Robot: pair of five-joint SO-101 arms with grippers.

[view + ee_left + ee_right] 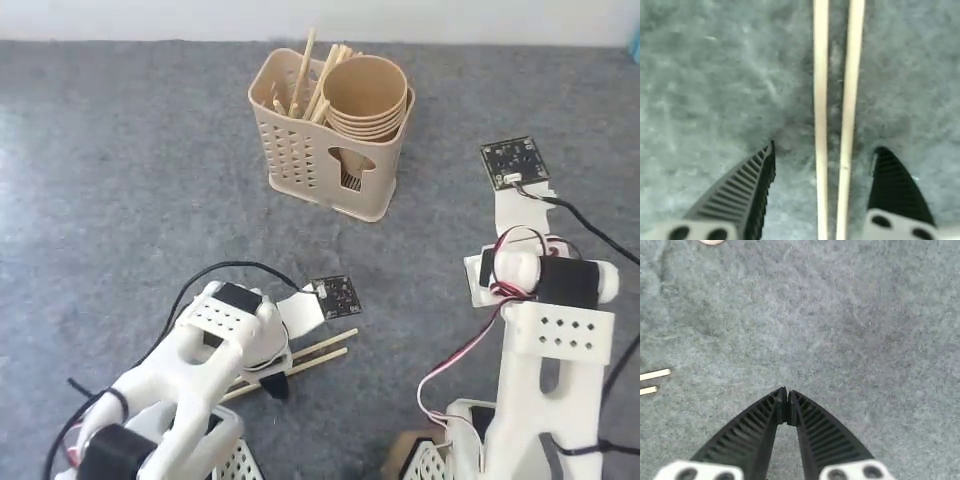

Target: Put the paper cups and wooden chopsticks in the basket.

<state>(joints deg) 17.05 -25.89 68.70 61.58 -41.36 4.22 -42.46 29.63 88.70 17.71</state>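
Since the paper cups (pixel 365 95) sit stacked in the basket (pixel 300 165) beside a bundle of chopsticks (pixel 298 80), we judge the task nearly done. What is left is the last pair of chopsticks (pixel 820 100), lying side by side on the grey mat (pixel 120 200). Our left gripper (pixel 826 148) stands wide open astride that pair, gripping nothing yet. Our right gripper (pixel 787 394) is closed and empty above the mat.

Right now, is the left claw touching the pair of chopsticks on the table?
Apart. The left wrist view shows the left claw open, one finger on each side of the chopsticks, with grey mat visible between each finger and the sticks.
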